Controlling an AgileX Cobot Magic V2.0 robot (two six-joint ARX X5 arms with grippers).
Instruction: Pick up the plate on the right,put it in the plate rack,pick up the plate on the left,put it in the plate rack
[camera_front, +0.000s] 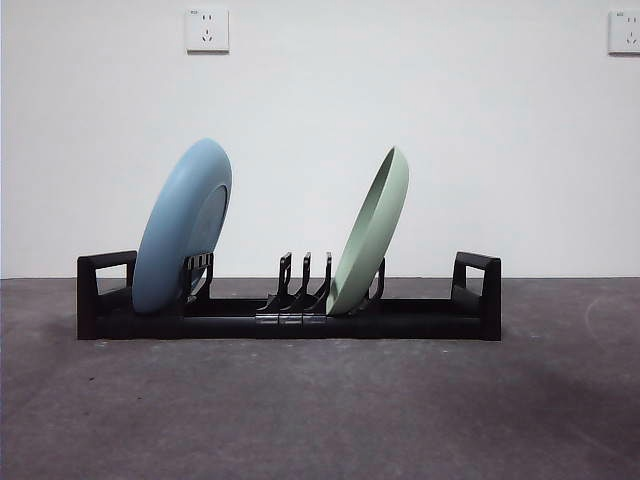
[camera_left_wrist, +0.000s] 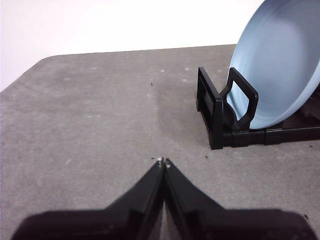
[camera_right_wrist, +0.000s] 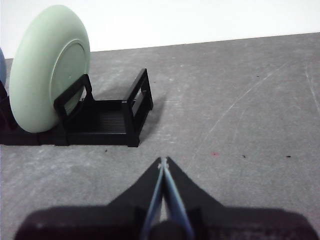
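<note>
A long, low black plastic plate rack (camera_front: 290, 318) with upright curved dividers and a squared loop handle at each end sits on a grey, rough-textured table (camera_front: 320, 410), seen side-on from the front against a white wall (camera_front: 320, 110) with two sockets.

Both plates stand in the rack. A round pale blue plate (camera_front: 183, 226) sits in the slots near the rack's left end in the front view, tilted so its top leans to the right. A round pale green plate (camera_front: 371, 232) stands right of the rack's middle, leaning the same way, its lower edge resting among the dividers. Three bare dividers stand between the two plates.

Neither arm appears in the front view. The left gripper (camera_left_wrist: 163, 161) hangs low over bare table, apart from the rack's blue-plate end, its two black jaws pressed together and holding nothing. The right gripper (camera_right_wrist: 163, 160) is likewise low over bare table, apart from the rack's green-plate end, jaws closed tip to tip and empty.
</note>
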